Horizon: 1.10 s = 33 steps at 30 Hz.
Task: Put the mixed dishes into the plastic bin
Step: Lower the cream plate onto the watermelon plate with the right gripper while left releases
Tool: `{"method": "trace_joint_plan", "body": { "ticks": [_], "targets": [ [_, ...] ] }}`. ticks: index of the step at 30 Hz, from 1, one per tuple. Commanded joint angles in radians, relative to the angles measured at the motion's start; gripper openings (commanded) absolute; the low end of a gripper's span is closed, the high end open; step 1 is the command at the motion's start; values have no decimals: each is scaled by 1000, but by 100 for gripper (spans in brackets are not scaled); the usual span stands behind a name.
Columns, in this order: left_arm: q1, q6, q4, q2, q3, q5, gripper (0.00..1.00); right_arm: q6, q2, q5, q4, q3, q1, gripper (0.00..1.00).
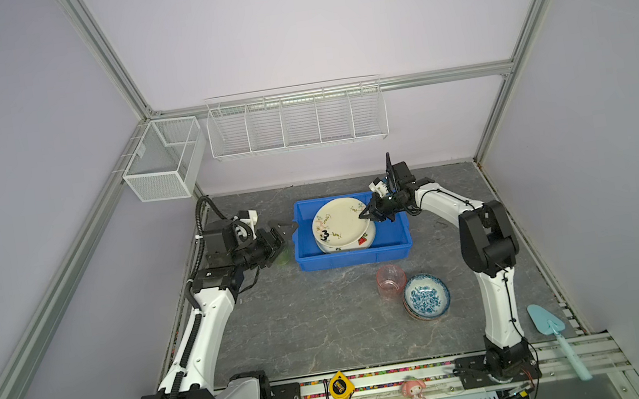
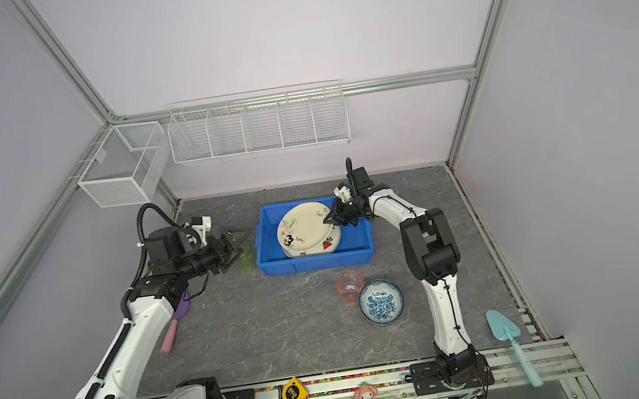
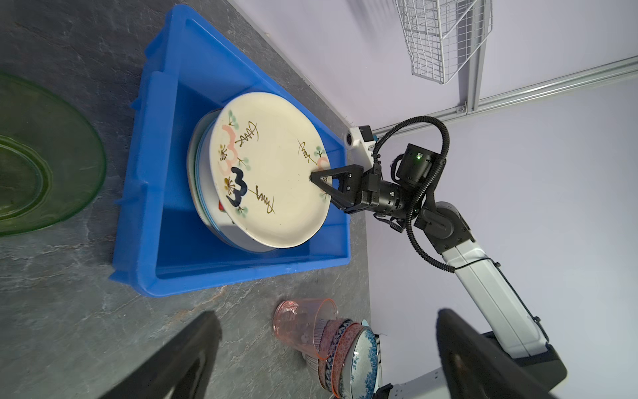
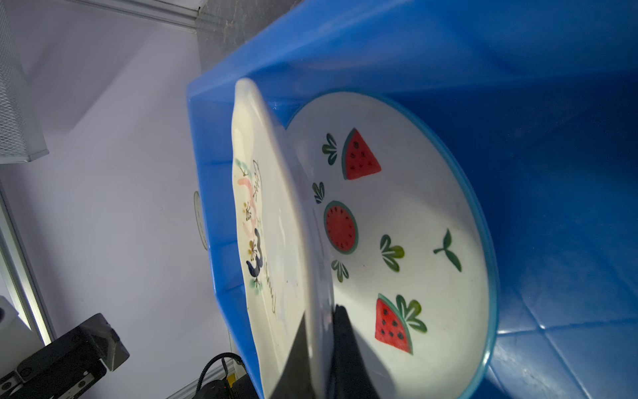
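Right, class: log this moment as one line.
right gripper: shut on cream plate, tilted over watermelon plate in bin | left gripper: open | pink cup, bowls: outside bin

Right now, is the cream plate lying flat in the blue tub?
Tilted: the right gripper holds one edge of the cream plate above the watermelon plate.

Two cups (image 2: 349,285) (image 2: 244,255), two spatulas (image 2: 181,309) (image 2: 504,329), two baskets (image 2: 125,167) (image 2: 258,129), one bin (image 2: 318,263)

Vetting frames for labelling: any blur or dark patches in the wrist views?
Left wrist view: left fingers blurred, green cup soft, cream plate sharp. Right wrist view: right fingers dark, unfocused, pinching that plate's rim; blue bin wall shadowed.
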Motion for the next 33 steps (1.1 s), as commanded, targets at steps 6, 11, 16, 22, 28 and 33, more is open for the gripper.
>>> {"method": "trace_joint_plan", "body": {
  "ticks": [6,11,16,22,28,33],
  "targets": [
    [7,-4,13,-20,-26,-2,97,7,4,-36,66,26,-9,7],
    [7,-4,17,-19,-32,-5,97,-2,5,-26,72,1,-15,10],
    [6,-7,22,-20,-46,-7,97,-7,9,-23,73,-12,-18,14],
    [6,-7,23,-28,-57,-12,97,-13,19,-10,70,-17,-23,18],
    [7,-5,21,-30,-61,-14,97,-26,27,5,58,-24,-26,27],
    [6,-4,24,-23,-61,-13,97,-62,18,46,20,-29,-24,33]
  ]
}}
